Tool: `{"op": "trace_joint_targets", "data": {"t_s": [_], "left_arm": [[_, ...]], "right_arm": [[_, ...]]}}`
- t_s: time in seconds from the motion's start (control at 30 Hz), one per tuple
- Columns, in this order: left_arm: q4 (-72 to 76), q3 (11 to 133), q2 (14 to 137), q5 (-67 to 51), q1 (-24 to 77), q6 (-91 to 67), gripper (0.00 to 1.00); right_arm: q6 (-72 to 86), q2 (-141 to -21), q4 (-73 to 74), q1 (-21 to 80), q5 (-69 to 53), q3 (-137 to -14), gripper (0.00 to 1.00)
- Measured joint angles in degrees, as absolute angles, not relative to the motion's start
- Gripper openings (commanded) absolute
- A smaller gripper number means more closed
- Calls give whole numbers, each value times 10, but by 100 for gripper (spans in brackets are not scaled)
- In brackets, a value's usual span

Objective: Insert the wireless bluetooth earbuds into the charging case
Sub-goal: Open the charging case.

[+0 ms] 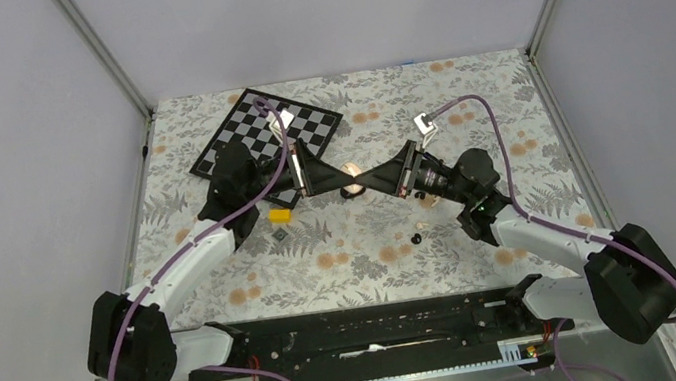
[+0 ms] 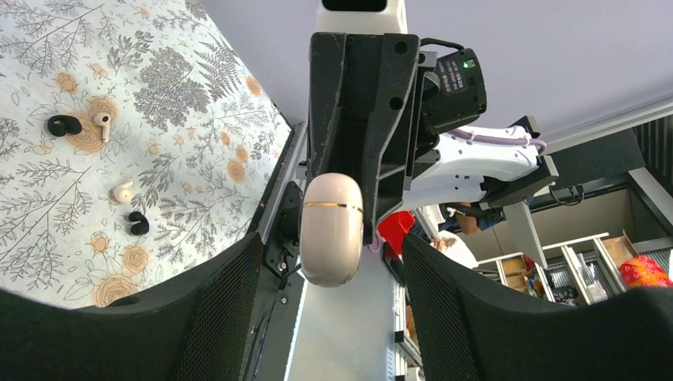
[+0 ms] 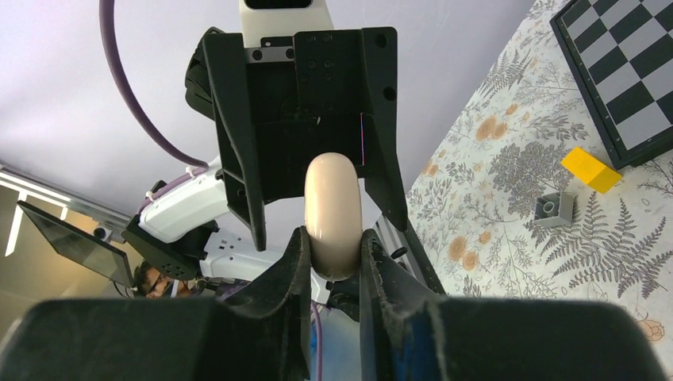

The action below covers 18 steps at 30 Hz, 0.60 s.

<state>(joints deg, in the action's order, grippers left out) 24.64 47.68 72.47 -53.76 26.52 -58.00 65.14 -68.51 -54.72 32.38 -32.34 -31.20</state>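
Right gripper (image 3: 333, 248): jaws nearly closed, pinching the lower end of the smooth pale beige-pink oval charging case (image 3: 333, 208) from both sides, pads in contact. Case stands on end between the fingers, lifted off the table. A thin gold seam crosses the case (image 2: 332, 230) in the left wrist view and the lid looks closed. Left gripper (image 2: 329, 258): jaws spread wide, one mesh-faced finger (image 2: 226, 305) to each side of the case and clear of it, nothing held. The two grippers face each other tip to tip, roughly level, above the middle of the floral-print table (image 1: 373, 251). The left gripper (image 1: 324, 180) comes in from the left, the right gripper (image 1: 368, 180) from the right, the case (image 1: 350, 169) between them. Both arms reach forward and inward from their bases, elbows out, forearms angled toward the centre. Earbuds not in the case: on the cloth lie a black earbud (image 2: 63, 125) just beside a pale stemmed earbud (image 2: 101, 123), and apart from those a second pale earbud (image 2: 123, 191) near a second black earbud (image 2: 139, 223). Farther out: small yellow block (image 3: 591, 169), small grey studded brick (image 3: 554, 209) near it, and a black-and-white chessboard (image 1: 265, 133) at the far left of the table.
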Motion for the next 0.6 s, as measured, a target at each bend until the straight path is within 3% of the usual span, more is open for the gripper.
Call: {"op": "trace_joint_targets", "data": {"t_s": [0.3,0.43,0.47,0.5,0.6], "left_arm": [[231,479,725,-534,264,-574,33],[231,479,725,-533,263,-580,0],[231,479,725,-533,262,-583,0],[232,479,725,-533,262,-585,0],[234,479,725,-535,261,-589,0]], "right_arm": [[645,-674,-534,324,-319,-312,0],[641,-673,-521,324,-319,-312,0],[641,-673,-520,324,-319,-312,0],[638,-672,-519,324,-319,-312,7],[636,-670,-514,324,-316,-312,59]]}}
